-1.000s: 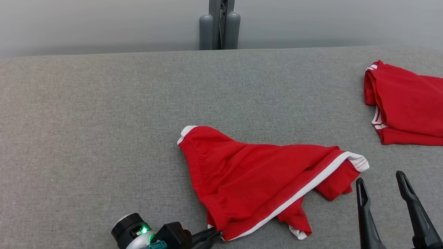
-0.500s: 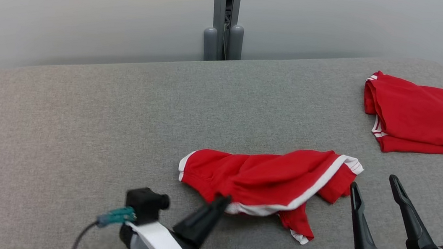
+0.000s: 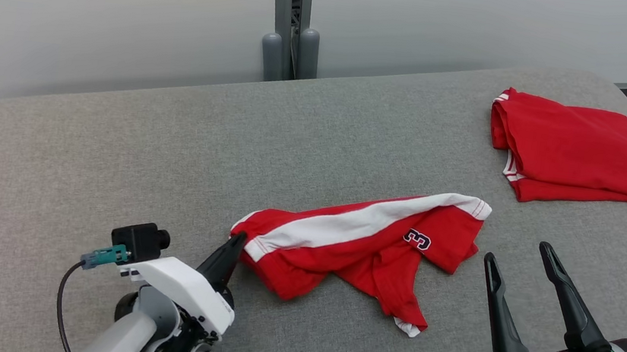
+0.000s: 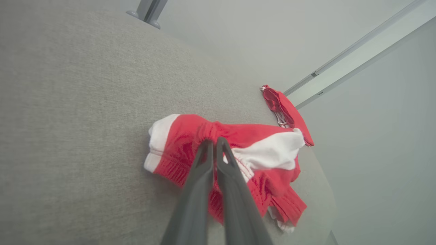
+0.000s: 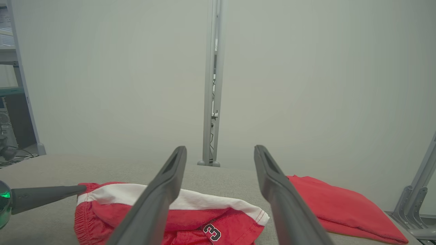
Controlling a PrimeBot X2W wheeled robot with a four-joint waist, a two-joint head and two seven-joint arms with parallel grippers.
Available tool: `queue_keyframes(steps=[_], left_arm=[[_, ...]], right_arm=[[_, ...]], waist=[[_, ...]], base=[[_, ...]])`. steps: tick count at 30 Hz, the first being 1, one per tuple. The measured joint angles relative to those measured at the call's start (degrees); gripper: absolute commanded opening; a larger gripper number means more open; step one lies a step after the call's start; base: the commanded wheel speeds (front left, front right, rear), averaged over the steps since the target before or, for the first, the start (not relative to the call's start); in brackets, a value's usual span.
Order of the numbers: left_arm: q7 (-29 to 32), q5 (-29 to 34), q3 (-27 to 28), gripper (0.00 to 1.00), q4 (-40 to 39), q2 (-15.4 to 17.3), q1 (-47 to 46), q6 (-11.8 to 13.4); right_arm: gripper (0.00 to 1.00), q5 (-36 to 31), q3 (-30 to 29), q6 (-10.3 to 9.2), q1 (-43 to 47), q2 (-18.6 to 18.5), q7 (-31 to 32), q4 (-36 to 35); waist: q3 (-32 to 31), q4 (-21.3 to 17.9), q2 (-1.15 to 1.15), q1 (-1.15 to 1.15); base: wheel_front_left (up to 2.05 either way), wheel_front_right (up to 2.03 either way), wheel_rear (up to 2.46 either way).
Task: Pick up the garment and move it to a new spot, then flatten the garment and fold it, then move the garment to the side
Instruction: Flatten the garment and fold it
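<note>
Left gripper [image 3: 235, 242], jaws clenched on the waistband, has hauled the garment [image 3: 358, 253] over and leftward, white stripe [image 3: 343, 224] now up, so it lies bunched on the desk [image 3: 114, 145], near centre, unflattened, while right gripper [image 3: 516, 253] waits, jaws released.

Surfaces: the tabletop [image 3: 82, 159] is covered in grey woven cloth, matt, with a fine, slightly rough weave. The garment [image 3: 352, 252] is soft red knit cloth, matt and creased; its white band [image 3: 343, 224] is smooth cloth with red stitching, its waistband [image 4: 170, 166] gathered and ribbed, its numeral patch [image 3: 417, 239] seemingly embroidered. The folded garment [image 3: 574, 148] is similar matt red cloth. The left pincer [image 3: 239, 237] and right pincer [image 3: 516, 250] have dark matt fingers, plastic or rubber; the left arm shell [image 3: 180, 285] is smooth glossy white plastic. The post [image 3: 289, 11] is grey metal; the wall panels [image 3: 101, 6] are pale, smooth, matt.
</note>
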Motion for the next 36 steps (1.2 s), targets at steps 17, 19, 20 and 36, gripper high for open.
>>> queue_keyframes(steps=[17, 19, 20, 36], left_arm=[[4.0, 3.1, -5.2, 0.78, 4.4, 4.9, -2.5, -1.3], [2.4, 3.8, -5.1, 1.0, 3.3, 5.3, -2.0, -1.2], [1.3, 4.6, -5.2, 1.0, 2.6, 5.5, -1.9, -0.7], [-7.8, 20.2, 5.1, 1.0, -18.5, 8.0, 9.2, 19.6]], right_arm=[[1.0, 0.0, -1.0, 0.0, -0.2, 0.3, 0.0, -0.5], [1.0, 0.0, -1.0, 0.0, -0.2, 0.2, 0.0, -0.5], [1.0, 0.0, -1.0, 0.0, -0.2, 0.2, 0.0, -0.5], [1.0, 0.8, 0.6, 0.0, 0.7, 0.8, 0.0, 0.5]], waist=[[1.6, 0.9, 0.0, 0.0], [1.5, 1.2, 0.0, 0.0], [1.4, 1.4, 0.0, 0.0], [-1.2, 6.2, 0.0, 0.0]], base=[[0.0, 0.0, 0.0], [0.0, 0.0, 0.0], [0.0, 0.0, 0.0], [0.0, 0.0, 0.0]])
